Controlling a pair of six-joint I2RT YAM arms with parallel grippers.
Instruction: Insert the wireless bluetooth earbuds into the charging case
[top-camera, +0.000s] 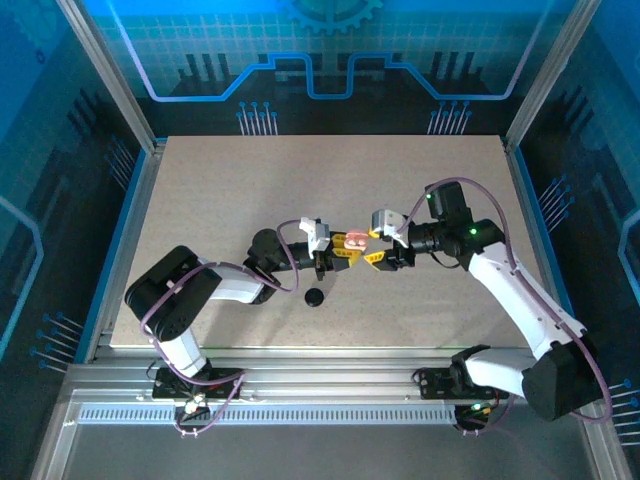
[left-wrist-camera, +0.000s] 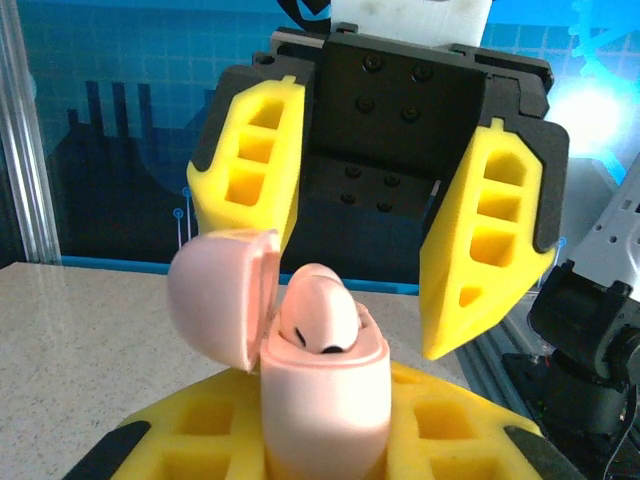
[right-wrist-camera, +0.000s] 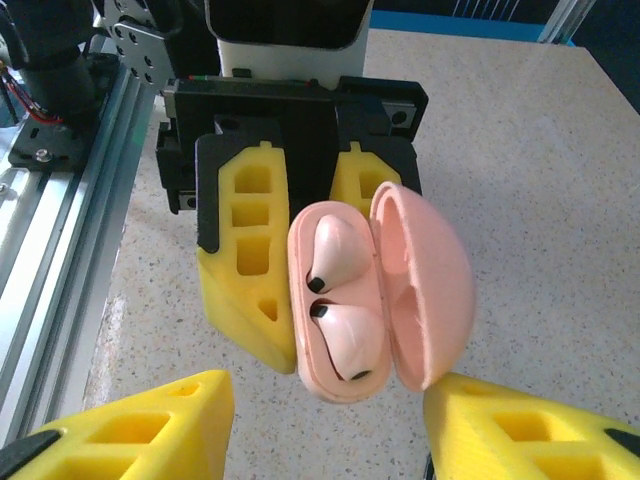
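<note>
The pale pink charging case (right-wrist-camera: 312, 352) is clamped upright in my left gripper (left-wrist-camera: 325, 445), lifted off the table. Its hinged lid (right-wrist-camera: 428, 290) stands open. Two pale pink earbuds with dark tips lie side by side in the case's wells, one (right-wrist-camera: 340, 250) above the other (right-wrist-camera: 352, 342). From the left wrist view one earbud (left-wrist-camera: 318, 310) pokes out of the case body (left-wrist-camera: 325, 400). My right gripper (right-wrist-camera: 330, 440) faces the case, jaws open, its fingertips just either side of the case's end without touching. In the top view the case (top-camera: 354, 241) sits between the left gripper (top-camera: 338, 252) and right gripper (top-camera: 377, 256).
A small black round object (top-camera: 315, 298) lies on the speckled tabletop (top-camera: 250, 180), just in front of the left gripper. Aluminium rails (top-camera: 300, 375) run along the near edge, and blue panels wall the table's sides and back.
</note>
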